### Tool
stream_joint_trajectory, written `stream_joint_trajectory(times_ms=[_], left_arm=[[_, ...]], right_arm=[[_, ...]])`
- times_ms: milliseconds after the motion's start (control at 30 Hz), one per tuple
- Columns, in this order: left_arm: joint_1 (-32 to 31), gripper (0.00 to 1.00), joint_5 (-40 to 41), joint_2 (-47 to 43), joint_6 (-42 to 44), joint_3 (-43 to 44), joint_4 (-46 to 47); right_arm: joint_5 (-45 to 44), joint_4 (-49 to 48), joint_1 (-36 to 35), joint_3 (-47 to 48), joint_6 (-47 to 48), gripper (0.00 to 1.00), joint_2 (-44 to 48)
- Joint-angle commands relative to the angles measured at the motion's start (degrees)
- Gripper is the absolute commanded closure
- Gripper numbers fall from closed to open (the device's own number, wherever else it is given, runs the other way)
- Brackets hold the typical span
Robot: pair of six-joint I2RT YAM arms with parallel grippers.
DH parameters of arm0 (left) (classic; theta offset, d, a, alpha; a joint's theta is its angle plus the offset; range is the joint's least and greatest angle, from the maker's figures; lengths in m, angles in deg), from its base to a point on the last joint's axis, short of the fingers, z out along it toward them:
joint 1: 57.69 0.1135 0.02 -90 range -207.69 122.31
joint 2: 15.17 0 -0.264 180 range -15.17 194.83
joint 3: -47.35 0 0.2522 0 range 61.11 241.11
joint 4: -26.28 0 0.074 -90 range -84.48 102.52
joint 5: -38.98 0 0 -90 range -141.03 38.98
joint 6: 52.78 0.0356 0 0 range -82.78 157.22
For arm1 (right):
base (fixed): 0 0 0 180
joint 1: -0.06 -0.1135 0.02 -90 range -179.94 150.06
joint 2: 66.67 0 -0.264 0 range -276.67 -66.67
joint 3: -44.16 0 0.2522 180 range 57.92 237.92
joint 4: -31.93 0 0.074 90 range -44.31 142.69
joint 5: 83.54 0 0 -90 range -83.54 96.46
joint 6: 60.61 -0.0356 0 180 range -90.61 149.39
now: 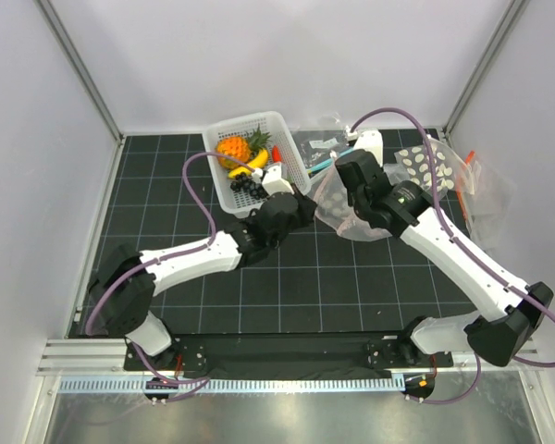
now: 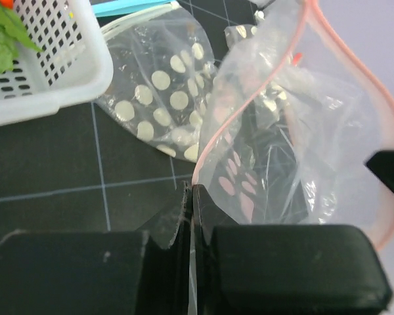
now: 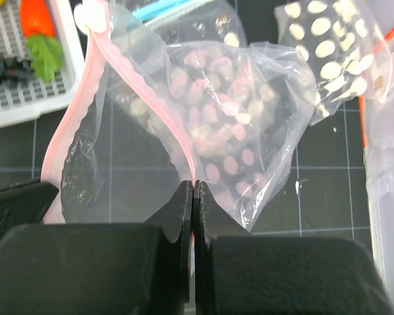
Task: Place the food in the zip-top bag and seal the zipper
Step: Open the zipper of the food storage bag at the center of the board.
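Both pairs of jaws are pressed together, and each pinches the zipper. On the left wrist view I see the left gripper nipped onto the pink zipper right where the strip meets the fingertips. From there the strip climbs away and curves round the far side of the bag. On the right wrist view the right gripper bites another stretch of the same strip, with the bag's dotted film bunched above the fingers. Between the two pinches the strip runs in a loop, so I read the mouth as held apart.

From above, the bag hangs crumpled between the two grippers over the table, just to the right of the basket. I cannot tell from that view whether it touches the basket wall.

All the food I can make out sits in the basket. The pineapple is at the far end with the banana against it, and the grapes lie nearer the arms. The carrot shows beside them on the right wrist view, its green top pointing toward me.

Behind the held bag lies a second dotted bag with an orange strip, well right of the basket. A teal strip shows just past the basket's corner.
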State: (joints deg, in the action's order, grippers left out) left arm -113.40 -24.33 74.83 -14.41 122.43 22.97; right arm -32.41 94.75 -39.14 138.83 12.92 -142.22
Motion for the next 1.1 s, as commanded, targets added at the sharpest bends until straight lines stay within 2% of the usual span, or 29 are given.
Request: stream_joint_trajectory(times_ms=[0, 67, 100, 133, 200, 233, 333, 533, 600, 833, 1000, 1067], left_arm=[[2.35, 0.96, -6.04, 3.51, -2.15, 1.26, -0.71], [3.05, 0.92, -7.09, 4.22, -1.89, 1.08, 0.26], [3.4, 0.87, -7.53, 4.05, -1.37, 0.73, 1.74], [3.41, 0.73, -7.89, 3.7, -0.75, 0.64, 2.19], [3.41, 0.53, -7.98, 2.12, 2.06, 0.64, 2.55], [3.58, 0.32, -7.89, 1.42, 3.02, 0.99, 1.94], [4.63, 0.12, -9.2, -0.61, 5.58, 3.45, -3.49], [8.85, 0.06, -19.57, -1.75, 9.44, 9.25, -10.28], [9.91, 0.0, -22.21, -1.93, 11.37, 10.13, -11.59], [10.61, 0.0, -28.44, 2.46, 16.39, 18.65, -18.89], [10.62, 0.01, -30.56, 6.15, 16.65, 22.08, -19.51], [10.61, 0.05, -31.53, 8.51, 16.92, 23.92, -19.95]], right_arm=[[-4.02, -7.74, 0.7, -0.83, 2.49, 0.99, 3.21], [-3.14, -9.15, 0.7, -1.45, 3.89, 0.99, 3.3], [-2.7, -9.42, 0.7, -2.06, 4.34, 0.99, 3.3], [-2.35, -9.42, 0.7, -2.24, 5.12, 0.99, 3.04], [-2.17, -9.07, 0.79, -2.85, 5.57, 0.99, 2.6], [-2.0, -8.89, 0.79, -3.03, 5.66, 0.99, 2.6], [0.37, -9.77, 0.79, -4.7, 6.62, 0.99, 3.21], [5.38, -11.44, 0.79, -6.81, 6.45, 0.99, 4.27], [6.61, -11.44, 0.88, -6.72, 6.45, 0.99, 4.36], [9.43, -11.09, 0.88, -5.93, 6.36, 0.99, 4.44], [10.31, -10.39, 0.97, -4.44, 6.45, 0.99, 4.44], [10.66, -10.21, 0.79, -4.0, 6.45, 0.99, 4.62]])
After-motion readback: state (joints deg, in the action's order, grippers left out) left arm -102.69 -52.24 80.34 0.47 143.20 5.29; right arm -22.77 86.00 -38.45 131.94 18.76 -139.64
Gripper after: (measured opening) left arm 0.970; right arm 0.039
